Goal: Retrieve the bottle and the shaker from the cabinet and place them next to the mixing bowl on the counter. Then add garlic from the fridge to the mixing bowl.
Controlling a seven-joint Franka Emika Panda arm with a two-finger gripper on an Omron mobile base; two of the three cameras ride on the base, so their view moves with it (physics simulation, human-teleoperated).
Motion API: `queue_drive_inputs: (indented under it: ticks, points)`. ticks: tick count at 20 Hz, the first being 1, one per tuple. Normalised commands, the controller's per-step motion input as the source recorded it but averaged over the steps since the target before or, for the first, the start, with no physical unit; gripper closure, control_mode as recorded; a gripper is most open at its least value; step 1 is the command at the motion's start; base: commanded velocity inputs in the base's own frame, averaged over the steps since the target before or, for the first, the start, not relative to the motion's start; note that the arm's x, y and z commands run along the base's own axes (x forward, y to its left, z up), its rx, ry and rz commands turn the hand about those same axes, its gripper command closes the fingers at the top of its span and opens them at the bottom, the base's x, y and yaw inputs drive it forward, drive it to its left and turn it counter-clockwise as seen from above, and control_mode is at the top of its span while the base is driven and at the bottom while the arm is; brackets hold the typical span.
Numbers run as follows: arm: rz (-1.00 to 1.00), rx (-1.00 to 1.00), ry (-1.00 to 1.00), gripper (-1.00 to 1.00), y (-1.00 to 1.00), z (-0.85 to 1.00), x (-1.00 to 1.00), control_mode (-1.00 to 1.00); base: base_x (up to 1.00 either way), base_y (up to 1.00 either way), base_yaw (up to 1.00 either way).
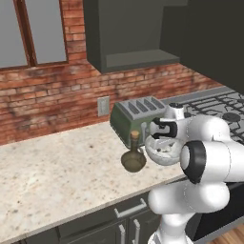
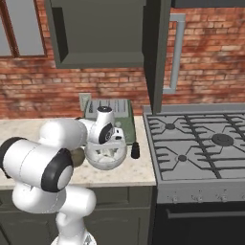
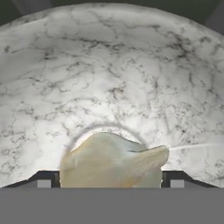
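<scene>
The gripper (image 3: 112,177) points down into the mixing bowl (image 3: 113,74), jaws spread wide with the garlic (image 3: 111,164) lying between the fingertips (image 3: 43,178); whether they touch it cannot be told. The bowl stands on the counter (image 1: 52,176) between the bottle (image 1: 134,157) and the shaker (image 2: 135,150), before the green toaster (image 1: 136,116).

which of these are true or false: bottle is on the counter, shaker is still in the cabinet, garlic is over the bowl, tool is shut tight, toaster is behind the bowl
1. The bottle stands on the counter. True.
2. The shaker is in the cabinet. False: it stands on the counter, right of the bowl.
3. The garlic is over the bowl. True: it sits between the tool's tips, above the bowl's inside.
4. The tool is shut tight. False: its tips stand wide, either side of the garlic.
5. The toaster is behind the bowl. True.
</scene>
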Motion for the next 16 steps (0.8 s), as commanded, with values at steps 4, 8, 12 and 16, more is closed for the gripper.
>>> queue_drive_inputs:
  ticks: [4,8,12,16]
  points:
    - [0.00,0.00,-0.06,-1.00,0.03,0.41,-0.29,-1.00,0.00,0.00,0.00]
    - [0.00,0.00,-0.16,-1.00,0.15,0.76,-0.41,-1.00,0.00,0.00,0.00]
    - [0.00,0.00,-0.14,-1.00,0.24,0.94,-0.49,-1.00,0.00,0.00,0.00]
    - [-0.03,0.00,-0.03,-1.00,0.23,0.76,-0.96,-1.00,0.00,0.00,0.00]
